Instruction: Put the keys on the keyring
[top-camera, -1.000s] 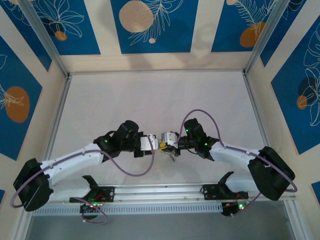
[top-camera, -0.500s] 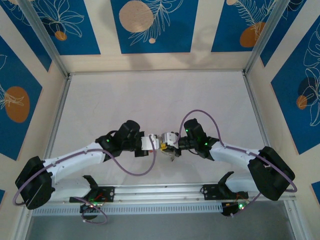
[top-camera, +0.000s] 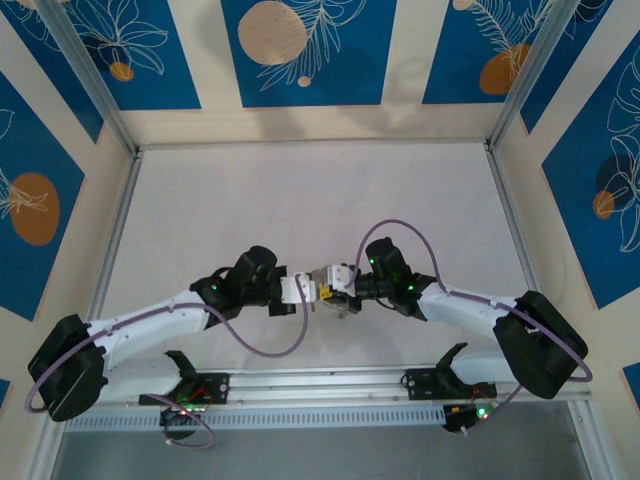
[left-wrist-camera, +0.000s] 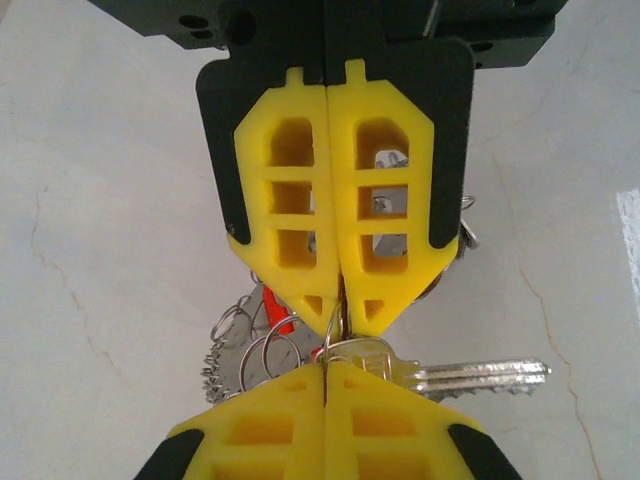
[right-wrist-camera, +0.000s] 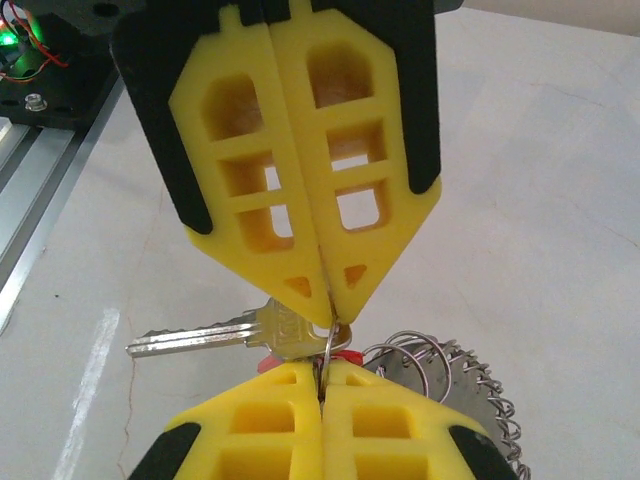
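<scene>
Tip meets tip over the middle of the desk (top-camera: 300, 200). The left gripper (top-camera: 310, 291) reaches in from 9 o'clock and the right gripper (top-camera: 323, 289) from 3 o'clock, their yellow noses almost touching. Both pairs of jaws are pressed fully together, and each pair pinches the same thin wire loop (right-wrist-camera: 329, 338) at its very point.

A silver key (left-wrist-camera: 470, 375) appears to be threaded on that loop, its head tucked against the tips. In the left wrist view its blade lies level and points to 3 o'clock; in the right wrist view it points to 9 o'clock.

The keyring (right-wrist-camera: 492, 408), grey with a jagged rim of small silvery pieces, hangs just beside the pinch. It sits at about 4 o'clock from the tips in the right wrist view and at about 8 o'clock in the left wrist view. Several plain rings (right-wrist-camera: 415, 350) bunch against it, and a red piece (right-wrist-camera: 345, 357) peeks out beside the key's head. Whether the bunch touches the desk cannot be told. From above it reads as a small dark tangle at 5 o'clock of the meeting point.
</scene>
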